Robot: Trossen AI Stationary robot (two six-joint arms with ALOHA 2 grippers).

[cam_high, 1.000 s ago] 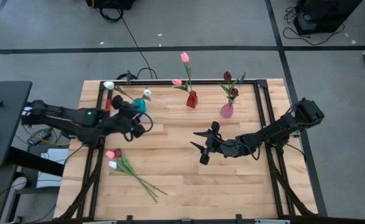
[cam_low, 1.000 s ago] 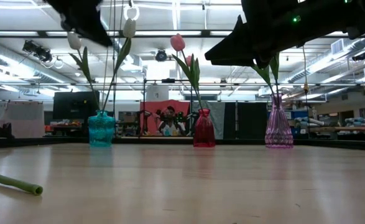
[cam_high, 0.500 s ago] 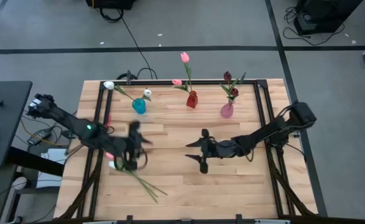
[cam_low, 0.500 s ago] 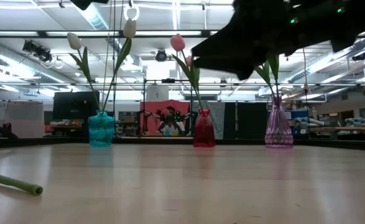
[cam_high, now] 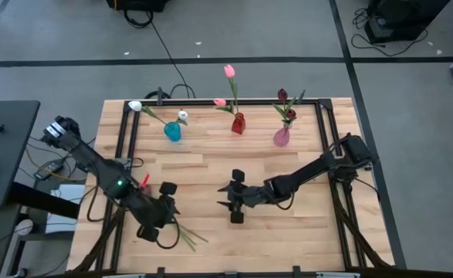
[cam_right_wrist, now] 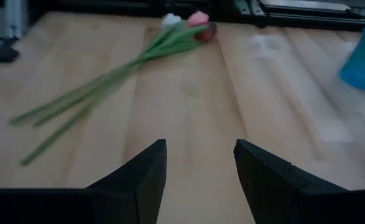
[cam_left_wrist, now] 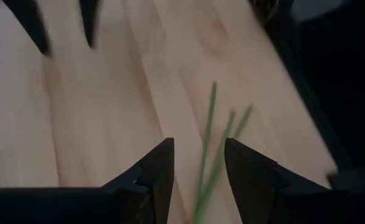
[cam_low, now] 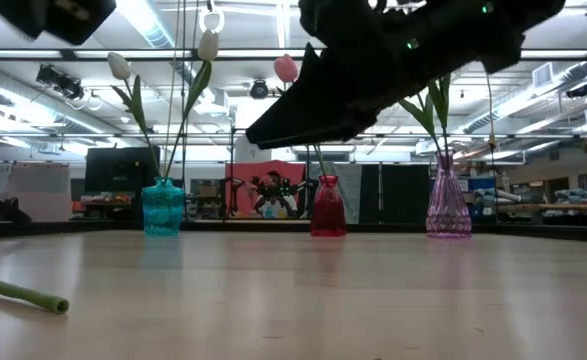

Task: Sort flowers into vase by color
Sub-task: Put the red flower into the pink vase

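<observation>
On the left, the left gripper [cam_high: 163, 210] hangs open over three loose flowers [cam_right_wrist: 107, 71] lying flat. Mid-table, the right gripper [cam_high: 233, 202] is open and empty. Farther back, the blue vase [cam_high: 172, 132], red vase [cam_high: 238, 123] and pink vase [cam_high: 282, 137] already hold flowers.

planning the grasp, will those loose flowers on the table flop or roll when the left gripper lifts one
Probably fairly stiff: the like flowers in the vases hold their heads up, so a lifted one should keep its shape. Likely light, and a stem may roll if nudged. The open left gripper hangs over three stems lying close together, so neighbours may drag along.
</observation>
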